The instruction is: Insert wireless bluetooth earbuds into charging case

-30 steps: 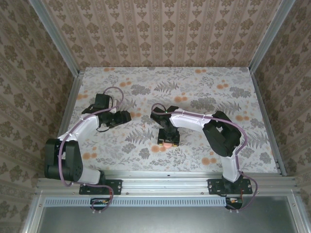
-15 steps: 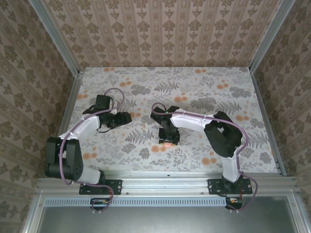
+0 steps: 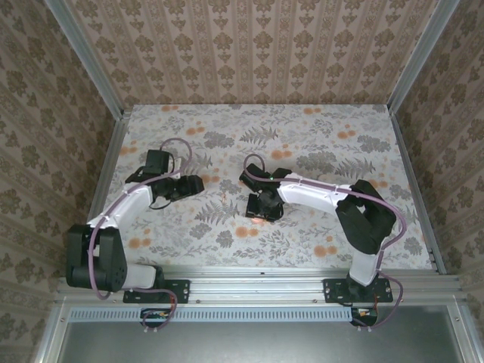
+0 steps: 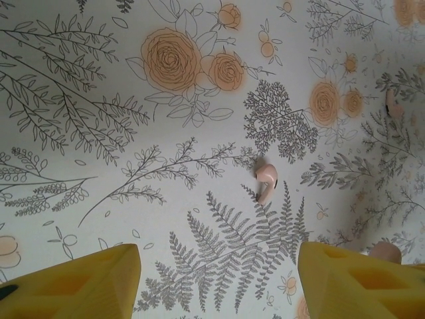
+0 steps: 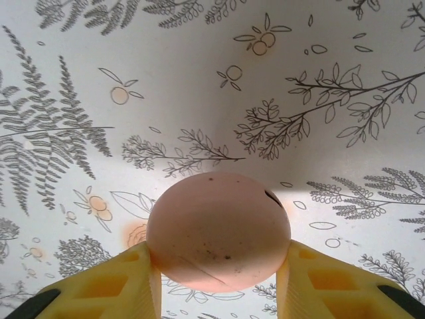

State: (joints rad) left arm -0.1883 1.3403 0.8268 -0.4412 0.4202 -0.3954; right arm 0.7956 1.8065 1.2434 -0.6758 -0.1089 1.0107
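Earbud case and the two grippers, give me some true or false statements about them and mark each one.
1. The right gripper has its fingers against both sides of the pink case. True.
2. The left gripper is holding an earbud. False: its fingers stand apart with nothing between them, and the earbud lies on the table ahead of them.
3. That earbud lies on an orange rose print. False: it lies among grey leaf prints.
4. The table has a floral pattern. True.
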